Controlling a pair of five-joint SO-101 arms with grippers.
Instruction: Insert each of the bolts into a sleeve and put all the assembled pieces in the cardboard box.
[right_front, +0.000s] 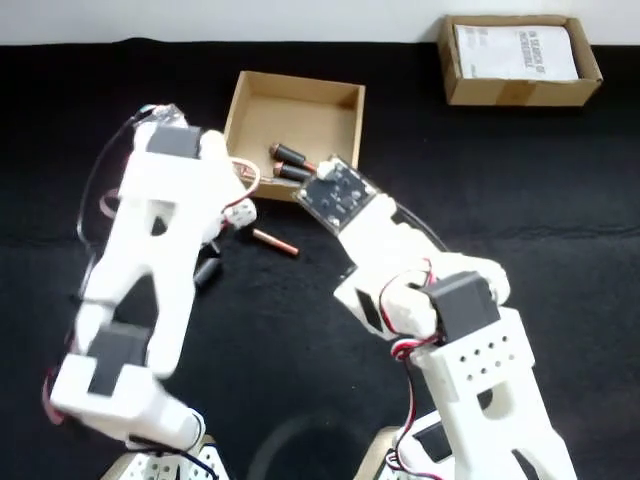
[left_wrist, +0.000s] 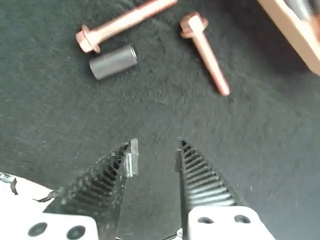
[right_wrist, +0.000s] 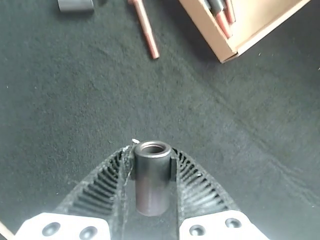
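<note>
Cloth is covering the table (right_front: 560, 200), and the box (right_front: 240, 115) is sitting open toward its far side with two assembled pieces (right_front: 290, 162) lying inside. The left gripper (left_wrist: 156, 147) is hanging over bare cloth just short of the loose parts, with its jaws standing narrowly apart and nothing between them. The right gripper (right_wrist: 152, 151) is clamping a sleeve (right_wrist: 151, 182) upright, bore facing the wrist camera, near the box's front corner. One bolt (left_wrist: 125, 22) is lying just beside a loose sleeve (left_wrist: 112, 61), and a second bolt (left_wrist: 205, 52) is lying nearer the box.

Trouble is probably waiting at the pickup. The bolt and the loose sleeve are lying so close together that a jaw coming down on one could be knocking the other away, and either round part could be rolling off across the cloth. At the mating, a bolt arriving tilted could be catching the rim and pushing the held sleeve down through the jaws, since only its sides are being gripped
</note>
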